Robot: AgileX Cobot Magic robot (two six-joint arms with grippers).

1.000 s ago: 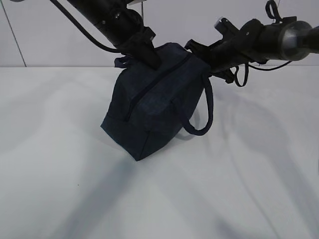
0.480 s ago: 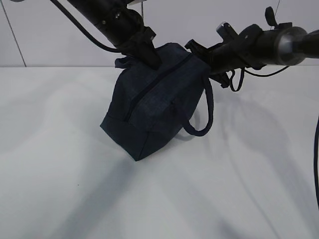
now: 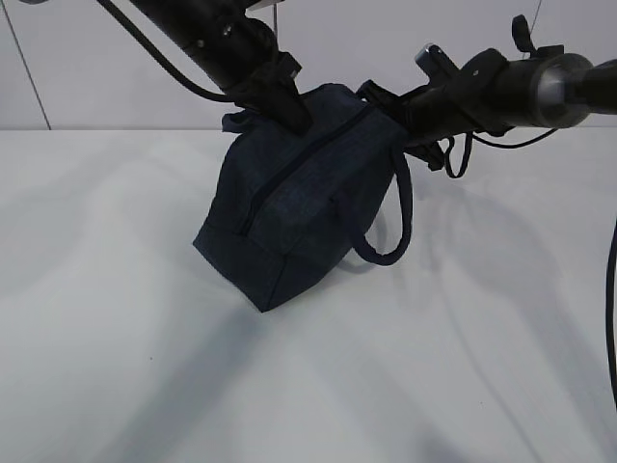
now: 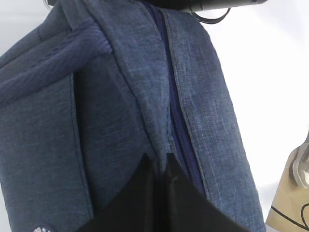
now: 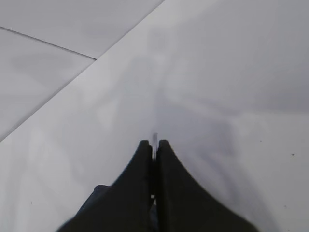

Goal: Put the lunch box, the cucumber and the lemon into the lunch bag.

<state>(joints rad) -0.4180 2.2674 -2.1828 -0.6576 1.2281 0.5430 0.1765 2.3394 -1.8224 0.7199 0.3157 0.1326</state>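
The dark navy lunch bag (image 3: 289, 217) stands tilted on one lower edge on the white table, its zipper (image 3: 289, 174) closed along the length that shows. My left gripper (image 3: 294, 114) is shut on a fold of the bag's fabric beside the zipper; the left wrist view shows this gripper (image 4: 159, 162) pinching the cloth (image 4: 120, 111). My right gripper (image 3: 386, 101) is at the bag's far top end. In the right wrist view this gripper (image 5: 153, 143) is shut on a thin silver zipper pull (image 5: 154, 137). The lunch box, cucumber and lemon are out of view.
One loop handle (image 3: 397, 217) hangs down the bag's right side, the other (image 4: 53, 67) lies across its left. The white table (image 3: 434, 367) spreads all round. A tan cardboard piece (image 4: 289, 198) shows at the left wrist view's right edge.
My right arm has shifted slightly and the bag has hardly moved. Both grippers keep their hold.
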